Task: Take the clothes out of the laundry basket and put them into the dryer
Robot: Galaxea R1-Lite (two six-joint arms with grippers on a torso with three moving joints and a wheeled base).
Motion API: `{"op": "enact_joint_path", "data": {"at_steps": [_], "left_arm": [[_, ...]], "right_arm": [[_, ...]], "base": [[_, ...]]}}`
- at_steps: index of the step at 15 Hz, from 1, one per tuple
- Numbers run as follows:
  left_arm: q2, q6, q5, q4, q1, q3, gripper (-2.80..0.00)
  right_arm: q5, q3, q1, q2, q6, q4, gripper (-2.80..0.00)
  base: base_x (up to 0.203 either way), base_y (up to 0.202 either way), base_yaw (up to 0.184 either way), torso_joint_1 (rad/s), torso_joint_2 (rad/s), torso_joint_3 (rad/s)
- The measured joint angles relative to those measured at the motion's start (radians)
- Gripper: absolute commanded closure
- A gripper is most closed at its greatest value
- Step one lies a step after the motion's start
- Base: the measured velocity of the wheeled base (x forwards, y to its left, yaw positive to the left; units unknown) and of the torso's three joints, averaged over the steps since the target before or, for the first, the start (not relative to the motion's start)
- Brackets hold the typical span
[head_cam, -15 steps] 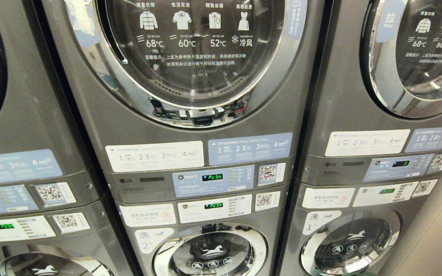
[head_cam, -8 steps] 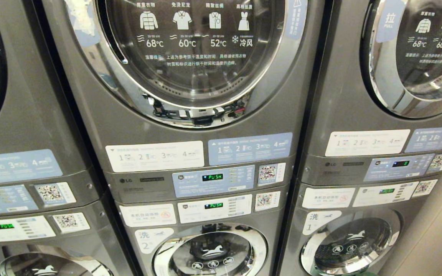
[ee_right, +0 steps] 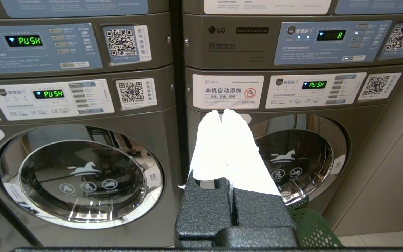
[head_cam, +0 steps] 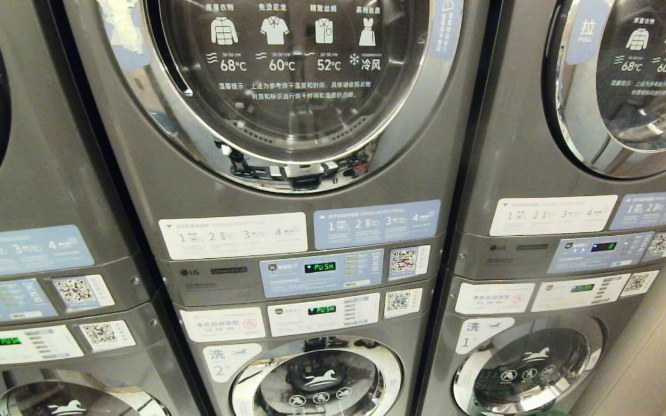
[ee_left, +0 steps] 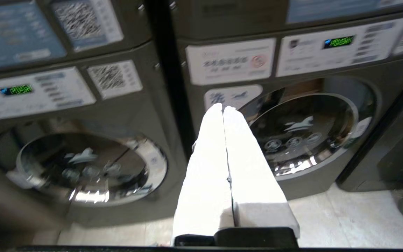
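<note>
Approach: basket pickup not yet begun
We spread the clenched, empty left end effector (ee_left: pixel 223 109) and right end effector (ee_right: pixel 221 112) before reaching the green laundry basket (ee_right: pixel 311 229); dryer door (head_cam: pixel 287 86) remains closed.

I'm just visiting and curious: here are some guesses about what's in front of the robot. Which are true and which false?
1. The middle dryer door is shut. True.
2. The left gripper holds a piece of clothing. False: its white fingers are pressed together with nothing between them.
3. The right gripper is shut and empty. True.
4. A green basket stands on the floor by the right-hand washer. True.
5. The middle dryer's display is dark. False: it shows PUSH in green.
6. Both arms show in the head view. False: neither does.
</note>
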Motion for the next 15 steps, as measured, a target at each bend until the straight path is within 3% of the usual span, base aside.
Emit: {"op": "enact_joint_path", "data": {"at_steps": [2, 5, 10, 15], "left_arm": [[-0.002, -0.011, -0.037, 0.043, -0.009, 0.006, 0.00], [-0.012, -0.037, -0.028, 0.116, -0.098, -0.007, 0.00], [-0.200, -0.042, -0.008, 0.111, -0.080, -0.007, 0.00], [-0.267, -0.058, -0.002, 0.086, -0.071, 0.004, 0.00]], "right_arm": [[0.002, 0.000, 0.000, 0.000, -0.001, 0.000, 0.00], [0.007, 0.000, 0.000, 0.000, -0.023, 0.001, 0.00], [0.007, 0.000, 0.000, 0.000, -0.033, 0.001, 0.00], [0.003, 0.000, -0.003, 0.000, -0.029, 0.001, 0.00]], "base": [[0.000, 0.000, 0.000, 0.000, 0.00, 0.000], [0.000, 0.000, 0.000, 0.000, 0.00, 0.000], [0.000, 0.000, 0.000, 0.000, 0.00, 0.000], [0.000, 0.000, 0.000, 0.000, 0.00, 0.000]]}}
